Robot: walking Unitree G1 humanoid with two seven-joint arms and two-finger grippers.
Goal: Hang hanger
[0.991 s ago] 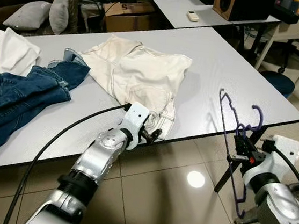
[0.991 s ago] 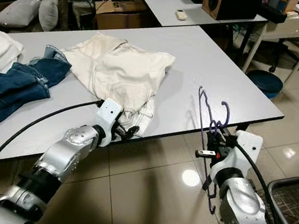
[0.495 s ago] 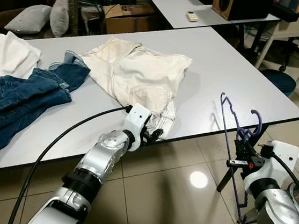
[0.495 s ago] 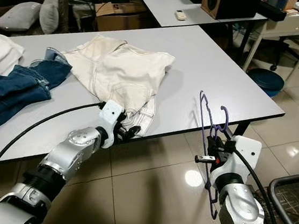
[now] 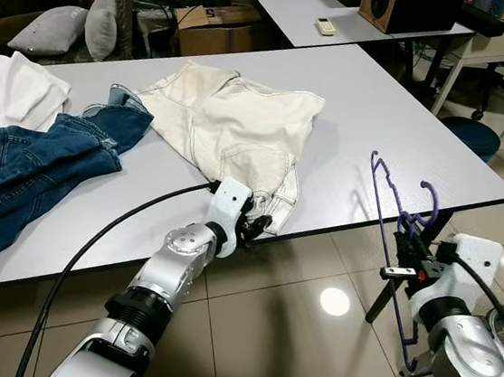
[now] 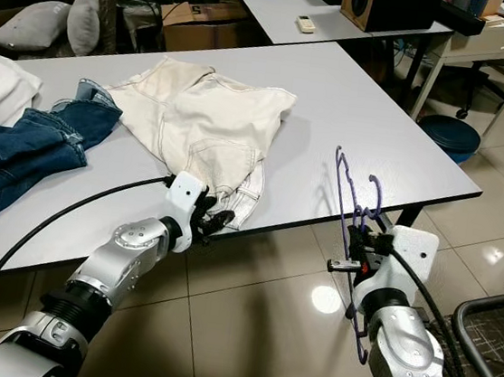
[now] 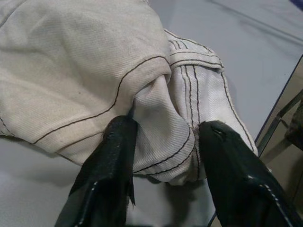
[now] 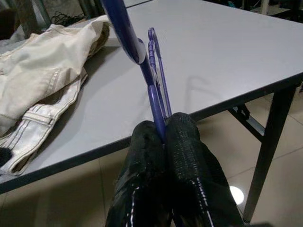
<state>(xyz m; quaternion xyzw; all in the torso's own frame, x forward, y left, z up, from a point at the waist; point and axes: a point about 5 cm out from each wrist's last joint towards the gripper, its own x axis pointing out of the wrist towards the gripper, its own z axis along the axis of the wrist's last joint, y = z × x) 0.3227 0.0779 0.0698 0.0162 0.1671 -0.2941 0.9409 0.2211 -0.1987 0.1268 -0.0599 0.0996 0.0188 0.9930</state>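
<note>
Right gripper (image 8: 163,135) clamps thin purple wire hanger (image 5: 392,224); left gripper (image 7: 163,142) straddles cream denim garment (image 5: 241,124) at the table's near edge (a shallow bite may slip).

bare table (image 5: 396,123) right, cream shorts (image 5: 241,124) left

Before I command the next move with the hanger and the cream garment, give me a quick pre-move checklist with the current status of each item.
1. Right gripper holds the purple hanger: ok, fingers pinch its wire.
2. Hanger clear of the table: ok, it is held upright off the table's front edge, over the floor.
3. Left gripper placed on the cream garment: ok, fingers straddle a fold at its near hem.
4. Left gripper closed on the fabric: not ok, fingers are apart.
5. Blue jeans clear of the cream garment: not ok, their edges meet at its left side.
6. Garment on the hanger: not ok, not yet done.
</note>
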